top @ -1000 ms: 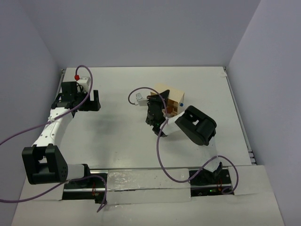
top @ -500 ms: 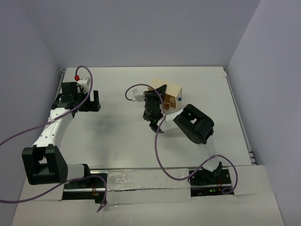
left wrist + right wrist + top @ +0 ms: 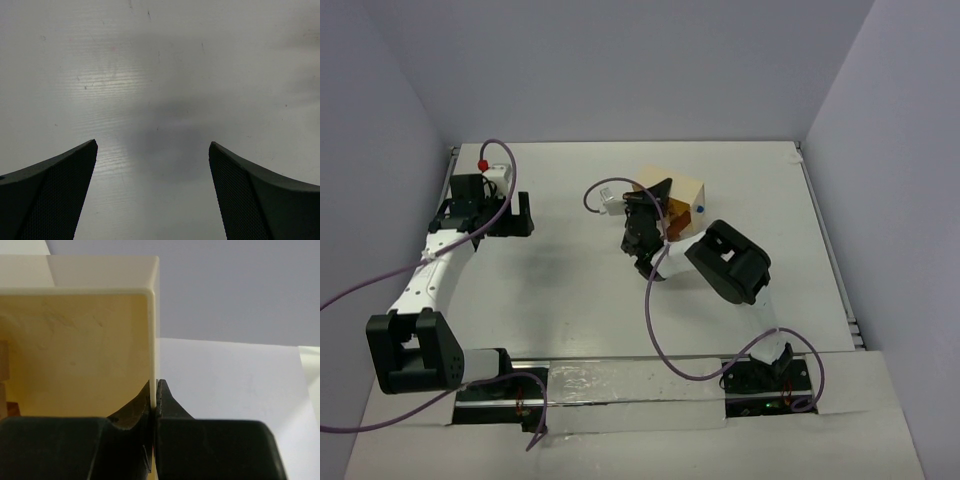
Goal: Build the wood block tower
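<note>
My right gripper (image 3: 658, 208) is shut on the thin side wall of the large pale wooden box (image 3: 678, 190), which it holds tilted at the table's middle back. In the right wrist view the fingertips (image 3: 165, 390) pinch the box's wall (image 3: 154, 340), one inside and one outside. A few small wood blocks (image 3: 4, 390), tan and reddish-brown, show at the left edge inside the box; a reddish-brown patch (image 3: 675, 213) shows in the top view. No tower is in view. My left gripper (image 3: 506, 216) is open and empty over bare table (image 3: 152, 145).
A blue dot (image 3: 699, 209) marks the box's side. The right arm's cable (image 3: 605, 190) loops left of the box. Grey walls close in the white table (image 3: 570, 280) on three sides.
My right gripper has carried the box a little left and towards the back and tipped it further. The left arm has not moved.
</note>
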Available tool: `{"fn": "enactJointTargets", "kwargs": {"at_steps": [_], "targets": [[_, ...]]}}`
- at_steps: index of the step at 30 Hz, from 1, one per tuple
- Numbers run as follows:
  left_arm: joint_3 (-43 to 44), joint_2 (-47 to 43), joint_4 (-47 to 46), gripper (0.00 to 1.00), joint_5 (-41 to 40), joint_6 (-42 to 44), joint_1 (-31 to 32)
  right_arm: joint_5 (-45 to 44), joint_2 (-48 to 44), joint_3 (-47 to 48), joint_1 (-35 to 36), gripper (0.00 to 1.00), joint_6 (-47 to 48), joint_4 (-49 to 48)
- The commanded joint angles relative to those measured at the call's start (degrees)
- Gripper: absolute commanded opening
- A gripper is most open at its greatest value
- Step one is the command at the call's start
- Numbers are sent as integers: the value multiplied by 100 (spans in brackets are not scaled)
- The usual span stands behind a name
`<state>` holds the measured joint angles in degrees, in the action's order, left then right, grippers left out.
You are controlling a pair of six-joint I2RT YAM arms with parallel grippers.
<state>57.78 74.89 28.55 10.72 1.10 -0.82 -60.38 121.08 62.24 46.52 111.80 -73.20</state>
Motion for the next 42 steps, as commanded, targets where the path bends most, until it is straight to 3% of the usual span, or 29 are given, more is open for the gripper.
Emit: {"fn": "enactJointTargets", "kwargs": {"at_steps": [1, 3, 5, 8, 10, 17, 22, 24, 28, 31, 32, 33, 36, 37, 42], "targets": [[164, -35, -33, 99, 91, -40, 29, -84, -123, 132, 23, 0, 117, -2815], [166, -8, -28, 99, 157, -40, 29, 132, -537, -299, 325, 0, -147, -2795], [213, 54, 11, 99, 164, -40, 20, -19, -184, 95, -26, 0, 73, -2814], [235, 87, -5, 99, 176, -58, 21, 197, -523, -194, 133, 0, -92, -2805], [271, 89, 17, 99, 181, -58, 23, 33, -220, 320, -248, 0, 239, -2825], [229, 90, -29, 99, 210, -58, 21, 384, -456, 157, -485, 0, 96, -2805], [353, 132, 58, 99, 257, -42, 21, -4, -458, 399, -668, 0, 99, -2740], [422, 148, 112, 99, 311, -41, 20, -295, -654, 381, -728, 0, -243, -2299], [528, 133, 173, 99, 332, -7, 29, -651, -1281, -37, -732, 0, -1747, -428], [546, 122, 182, 99, 339, 4, 20, -733, -1893, -61, -710, 0, -3504, 1894], [547, 122, 186, 99, 354, 2, 20, -643, -2102, 106, -695, 0, -4565, 3398], [537, 122, 186, 99, 383, -3, 20, -474, -2248, 409, -690, 0, -6106, 5651], [464, 111, 145, 99, 433, -36, 20, 554, -2326, 1693, -762, 0, -8280, 8864], [432, 105, 97, 99, 454, -47, 20, 707, -2310, 1825, -789, 0, -8571, 9357], [456, 173, 116, 99, 484, -53, 21, 1085, -2377, 1825, -808, 0, -8778, 9696]]}}
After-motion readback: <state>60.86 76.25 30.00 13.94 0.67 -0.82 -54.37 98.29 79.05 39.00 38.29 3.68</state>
